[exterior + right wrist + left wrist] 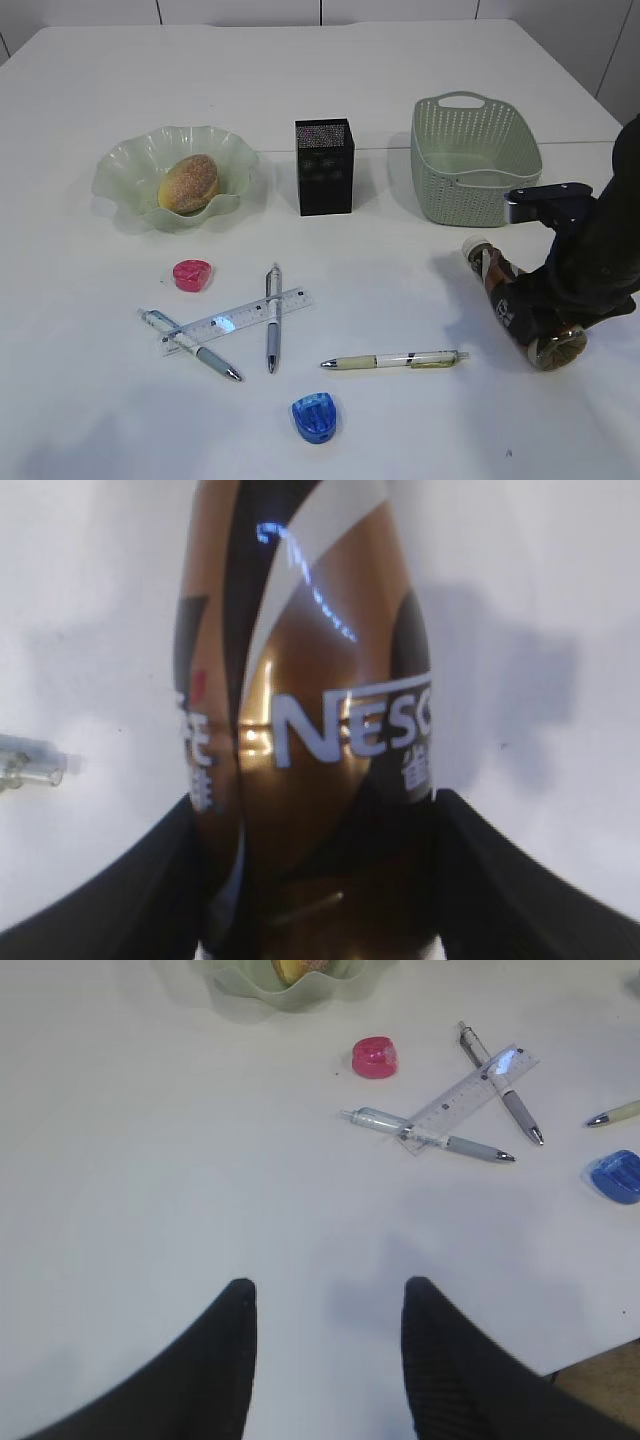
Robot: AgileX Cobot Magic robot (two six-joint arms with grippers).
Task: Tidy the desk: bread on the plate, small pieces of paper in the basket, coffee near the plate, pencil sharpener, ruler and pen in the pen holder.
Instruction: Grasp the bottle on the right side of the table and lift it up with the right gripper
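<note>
Coffee (310,730), lying on its side on the desk (400,60), sits between the right gripper (315,880) fingers (110,880); the dark pads flank the lower body of the brown bottle on both sides, close against it (whether they actually press it cannot be told). White cap points away from the gripper, toward the basket (475,160).

Left gripper (328,1360): fingers apart, nothing between them, hovering over bare desk.

Ahead and to the right of the left gripper: blue pencil sharpener (615,1175), then a clear ruler (470,1098) lying under two grey pens (430,1135), with a pink pencil sharpener (375,1057) just left of them. A third pen (395,360), cream-bodied, lies apart, between the blue sharpener and the coffee.

Farther from the left gripper: plate (125,165) with wavy green rim, bread (190,183) resting inside it.

Middle far: pen holder (324,167), black mesh, upright, between plate and basket, well apart from both.

Beyond the right gripper: basket, pale green, upright.
</note>
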